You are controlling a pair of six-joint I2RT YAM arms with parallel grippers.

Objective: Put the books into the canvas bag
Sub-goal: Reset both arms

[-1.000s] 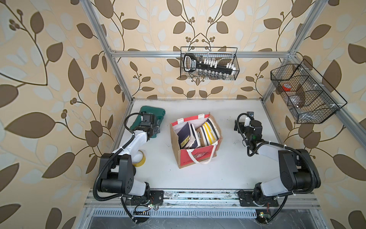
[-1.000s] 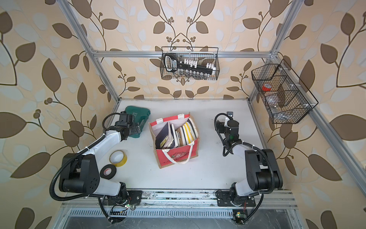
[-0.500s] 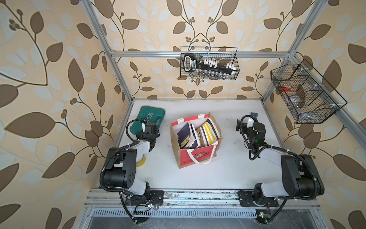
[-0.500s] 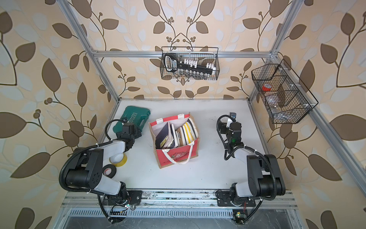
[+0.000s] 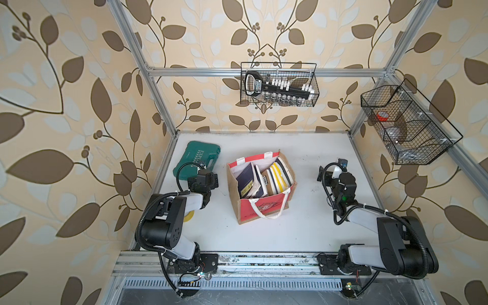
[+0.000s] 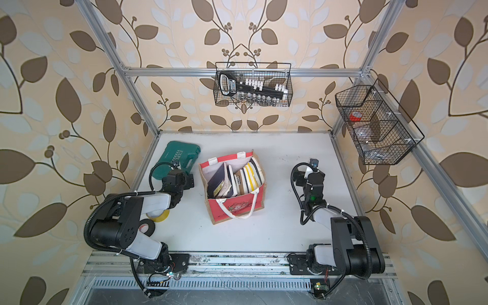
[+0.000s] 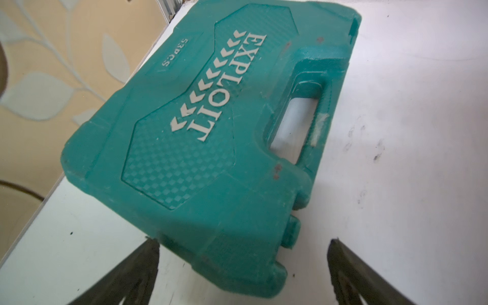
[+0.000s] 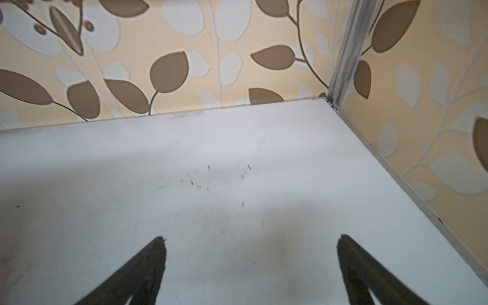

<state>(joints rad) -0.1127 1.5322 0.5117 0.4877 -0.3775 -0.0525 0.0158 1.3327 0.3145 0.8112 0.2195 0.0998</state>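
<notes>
The job looks done or very nearly so. The bag (image 5: 264, 210) stands upright in the middle of the table (image 5: 264, 237). The books (image 5: 254, 182) are inside it, packed on edge, with navy ones toward my left arm's side and yellow, black and white striped ones toward the right. I find no loose book on the table in both top views, though the left arm covers a patch of it, so I can't fully vouch for that spot.

My left gripper (image 7: 243, 244) is spread wide and empty, hovering just short of the green case (image 7: 184, 132), which is no part of the task. My right gripper (image 8: 252, 239) is likewise wide apart with nothing in it, over bare table well away from the bag. If anything is left, I judge it is only parking the arms.
</notes>
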